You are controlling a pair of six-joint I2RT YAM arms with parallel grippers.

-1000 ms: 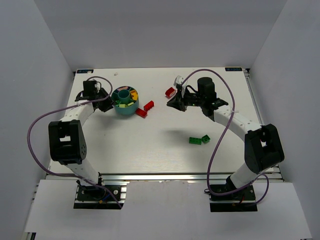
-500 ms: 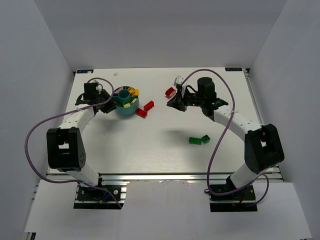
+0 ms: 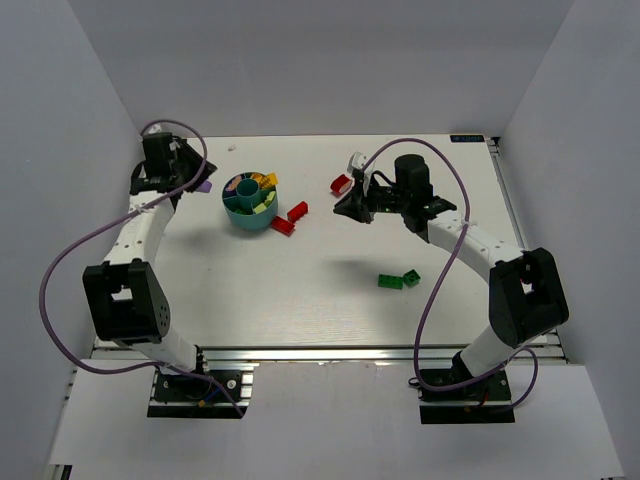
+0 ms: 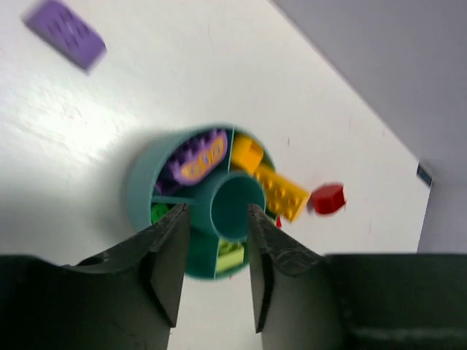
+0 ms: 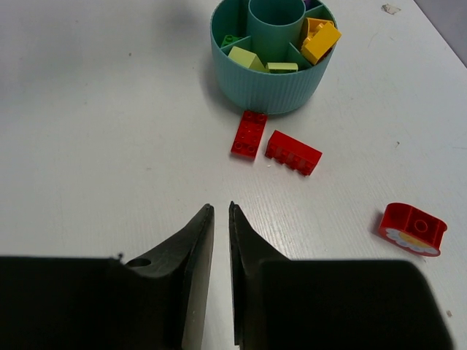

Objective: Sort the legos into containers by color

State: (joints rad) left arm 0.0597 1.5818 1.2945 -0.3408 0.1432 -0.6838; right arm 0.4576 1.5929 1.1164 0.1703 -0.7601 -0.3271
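Note:
The teal cup [image 3: 246, 219] stands at the back left and holds purple, orange, yellow and green bricks. My left gripper [image 3: 183, 172] is open and empty, raised to the left of the cup. In the left wrist view the gripper [image 4: 215, 211] looks down on the cup [image 4: 139, 191], with a purple brick [image 4: 66, 34] lying on the table. That purple brick [image 3: 203, 186] is left of the cup. Two red bricks [image 3: 298, 210] [image 3: 283, 226] lie right of the cup. My right gripper [image 3: 350, 205] is shut and empty, as the right wrist view [image 5: 220, 207] shows.
A curved red brick [image 3: 341, 183] lies by the right gripper and also shows in the right wrist view [image 5: 413, 228]. Two green bricks [image 3: 390, 281] [image 3: 411, 276] lie at mid right. White walls close the back and both sides.
My left arm has drawn back from the cup's left side toward the far left corner. A purple brick now shows on the table left of the cup. The right arm has not moved.

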